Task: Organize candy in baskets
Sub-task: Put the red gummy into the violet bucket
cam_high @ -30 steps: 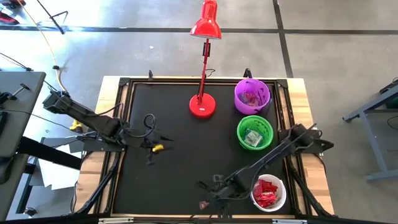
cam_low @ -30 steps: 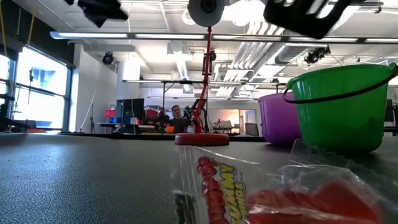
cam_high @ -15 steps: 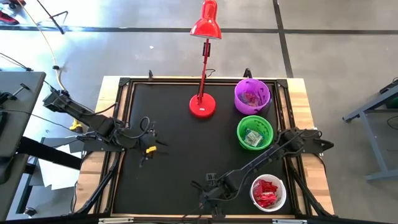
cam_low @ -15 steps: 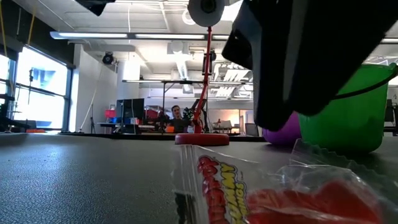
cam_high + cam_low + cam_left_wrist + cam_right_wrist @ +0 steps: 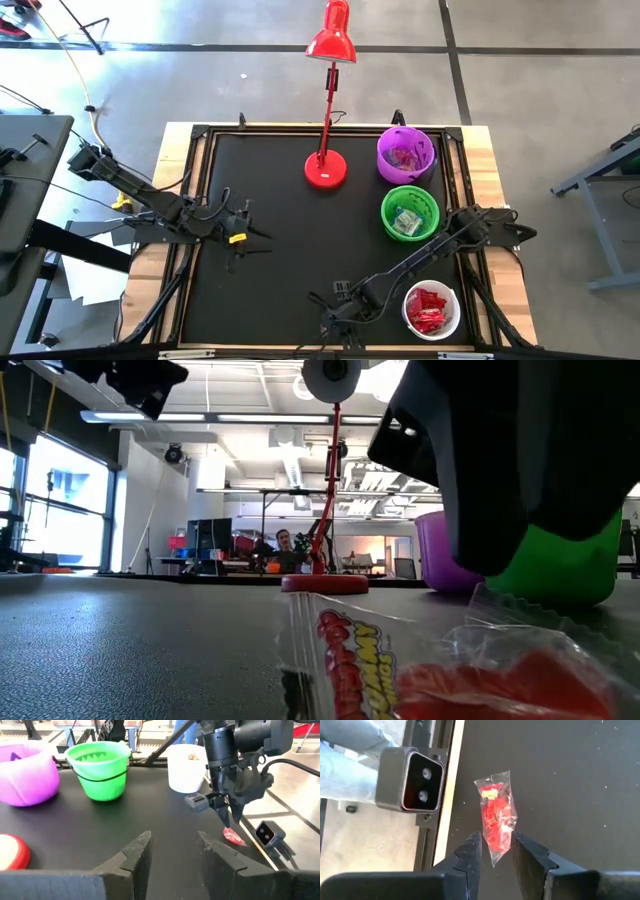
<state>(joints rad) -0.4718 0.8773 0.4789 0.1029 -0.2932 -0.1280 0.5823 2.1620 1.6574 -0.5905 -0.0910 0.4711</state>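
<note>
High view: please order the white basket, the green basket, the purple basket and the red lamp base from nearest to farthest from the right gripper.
From the right gripper, at the table's near edge:
1. White basket, beside it to the right.
2. Green basket, farther back on the right.
3. Red lamp base, at the back, centre.
4. Purple basket, back right corner.

Red candy (image 5: 496, 822); purple (image 5: 405, 153), green (image 5: 410, 212), white baskets (image 5: 432, 309); black table (image 5: 290, 240).
</note>
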